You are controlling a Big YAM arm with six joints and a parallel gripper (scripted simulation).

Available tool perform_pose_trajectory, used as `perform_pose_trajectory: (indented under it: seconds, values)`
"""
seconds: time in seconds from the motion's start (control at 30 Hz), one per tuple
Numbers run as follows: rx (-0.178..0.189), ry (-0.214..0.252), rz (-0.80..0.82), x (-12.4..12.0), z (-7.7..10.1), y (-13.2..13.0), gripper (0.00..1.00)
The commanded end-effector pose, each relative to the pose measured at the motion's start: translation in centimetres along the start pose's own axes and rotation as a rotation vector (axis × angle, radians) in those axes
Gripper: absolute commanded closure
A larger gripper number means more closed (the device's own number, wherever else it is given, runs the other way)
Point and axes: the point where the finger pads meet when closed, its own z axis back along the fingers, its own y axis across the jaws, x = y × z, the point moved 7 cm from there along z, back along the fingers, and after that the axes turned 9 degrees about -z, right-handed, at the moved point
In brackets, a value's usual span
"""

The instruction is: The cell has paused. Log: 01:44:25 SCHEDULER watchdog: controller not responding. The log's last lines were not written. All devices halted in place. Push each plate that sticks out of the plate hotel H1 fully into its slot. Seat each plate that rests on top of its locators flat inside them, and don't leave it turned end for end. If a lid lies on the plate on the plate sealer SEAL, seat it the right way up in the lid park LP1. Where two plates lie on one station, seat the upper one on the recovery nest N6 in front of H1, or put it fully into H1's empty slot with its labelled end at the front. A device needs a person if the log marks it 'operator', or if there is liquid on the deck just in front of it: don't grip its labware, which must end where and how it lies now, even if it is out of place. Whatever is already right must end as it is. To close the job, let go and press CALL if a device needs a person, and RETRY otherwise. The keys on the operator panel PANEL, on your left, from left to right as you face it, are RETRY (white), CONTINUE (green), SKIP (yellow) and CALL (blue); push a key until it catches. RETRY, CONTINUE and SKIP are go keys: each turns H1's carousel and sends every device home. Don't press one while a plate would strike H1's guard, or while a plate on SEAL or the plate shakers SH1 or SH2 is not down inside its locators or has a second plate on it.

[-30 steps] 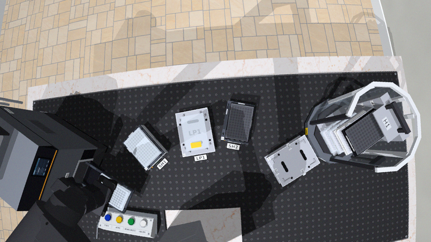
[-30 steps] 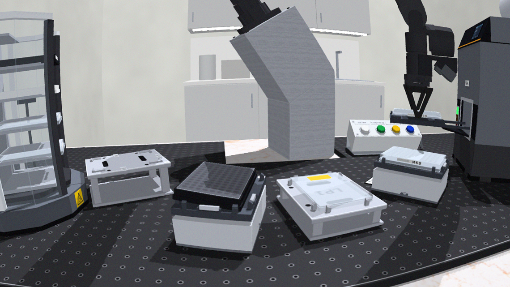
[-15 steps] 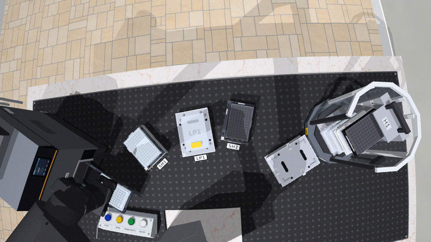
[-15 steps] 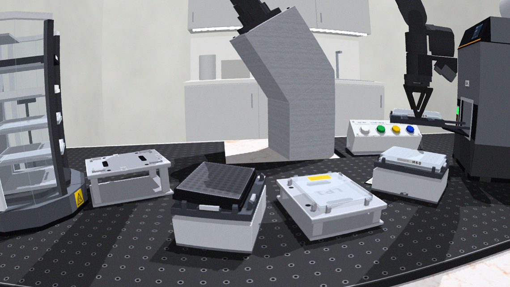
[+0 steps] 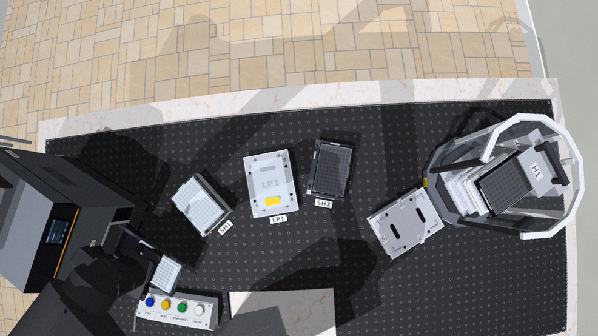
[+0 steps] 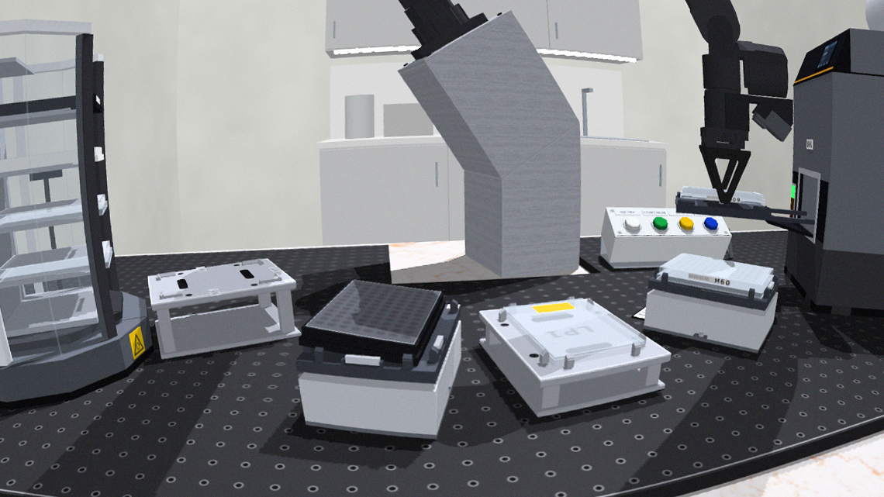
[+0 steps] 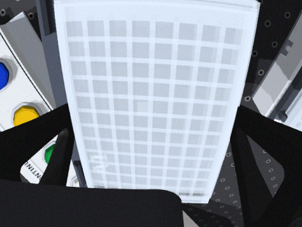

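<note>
A white well plate (image 7: pixel 153 90) lies on the plate sealer SEAL's (image 6: pixel 863 172) dark tray and also shows in the overhead view (image 5: pixel 165 273). My gripper (image 6: pixel 726 194) reaches straight down onto it. The fingers touch both long sides and are shut on the plate, which still rests on the tray. A clear lid sits in the lid park LP1 (image 6: pixel 575 338). A dark plate (image 6: pixel 374 315) lies tilted on top of shaker SH2. A white plate marked M60 (image 6: pixel 715 276) sits on SH1. The recovery nest N6 (image 6: pixel 217 281) is empty.
The operator panel PANEL (image 6: pixel 664 232) with white, green, yellow and blue keys stands just left of the sealer tray. The plate hotel H1 (image 6: pixel 24 203) stands at the far left with several shelves. The arm's grey base (image 6: pixel 508 146) rises mid-deck.
</note>
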Motion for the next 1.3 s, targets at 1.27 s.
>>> perform_pose_trajectory:
  seconds: [1.27]
  values:
    - [-0.002, -0.03, -0.005, 0.8, 2.5, 0.4, 0.16]
